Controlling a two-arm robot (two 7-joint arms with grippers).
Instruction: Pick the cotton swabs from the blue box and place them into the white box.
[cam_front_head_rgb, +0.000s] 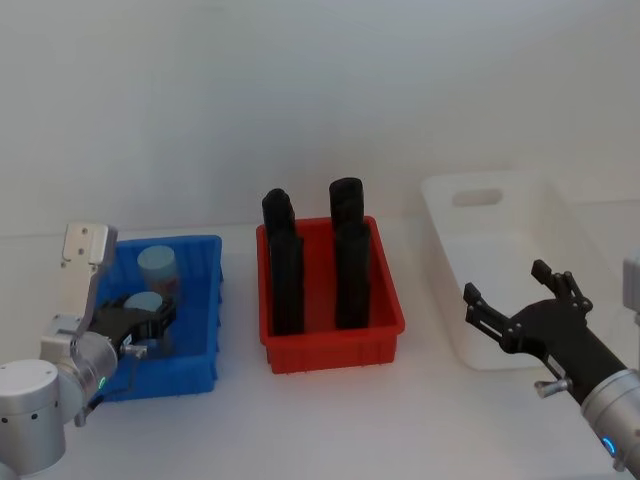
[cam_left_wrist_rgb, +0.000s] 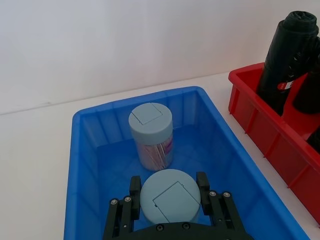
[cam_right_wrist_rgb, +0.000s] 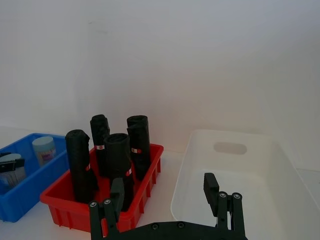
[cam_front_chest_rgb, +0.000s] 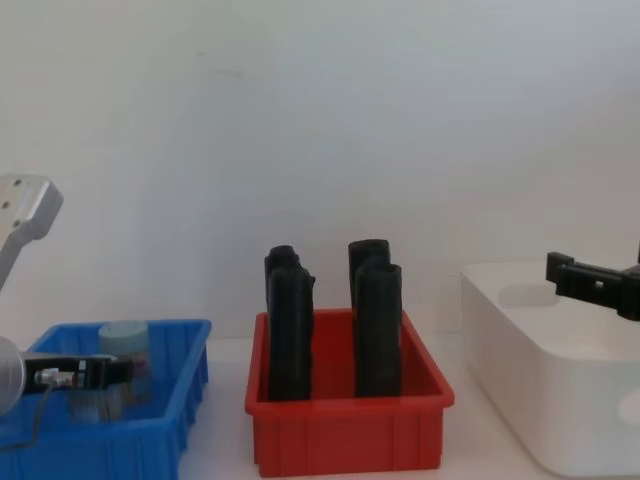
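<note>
A swab tub (cam_left_wrist_rgb: 170, 197) in the blue box (cam_left_wrist_rgb: 150, 97) is clenched by the left claw (cam_left_wrist_rgb: 169, 184) for lifting; right claw (cam_front_head_rgb: 508, 285) parked, released

White table (cam_front_head_rgb: 330, 430) with three open containers in a row.
In the head view, the blue box (cam_front_head_rgb: 170, 378) sits at the lower left. The red bin (cam_front_head_rgb: 330, 350) stands at centre, just beside it across a narrow strip of bare tabletop. The white box (cam_front_head_rgb: 445, 245) lies at the right, reaching farther up the frame. All three rest flat, none touching.
</note>
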